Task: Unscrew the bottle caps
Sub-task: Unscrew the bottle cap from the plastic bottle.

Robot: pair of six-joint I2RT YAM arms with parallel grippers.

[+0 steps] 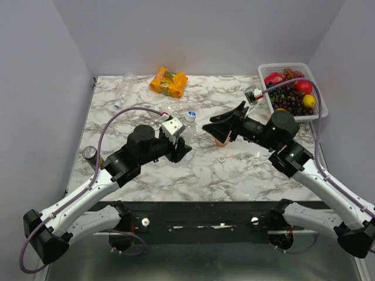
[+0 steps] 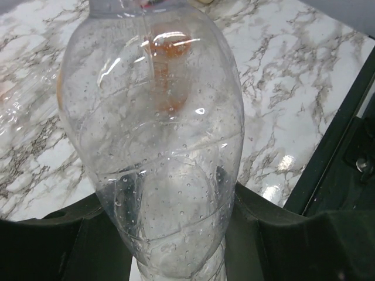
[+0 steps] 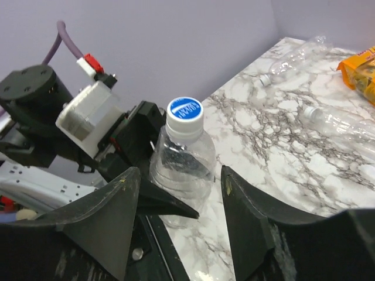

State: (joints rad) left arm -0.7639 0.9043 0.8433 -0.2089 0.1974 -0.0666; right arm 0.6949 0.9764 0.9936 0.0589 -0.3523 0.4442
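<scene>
My left gripper (image 1: 180,150) is shut on a clear bottle (image 1: 186,133) and holds it upright above the marble table. In the left wrist view the bottle (image 2: 158,146) fills the frame between the fingers of the gripper (image 2: 176,240). Its blue-topped cap (image 1: 190,116) is on, also seen in the right wrist view (image 3: 184,109). My right gripper (image 1: 212,126) is open just right of the cap. In its wrist view the gripper (image 3: 179,196) has its fingers spread either side of the bottle (image 3: 181,164), not touching. An orange object (image 1: 219,141) stands partly hidden under the right gripper.
Two clear bottles lie at the back left (image 3: 293,57) (image 3: 343,124), the far one also in the top view (image 1: 123,89). An orange snack packet (image 1: 169,82) lies at the back. A fruit basket (image 1: 321,105) stands at the back right. A small white cap (image 1: 222,158) lies loose.
</scene>
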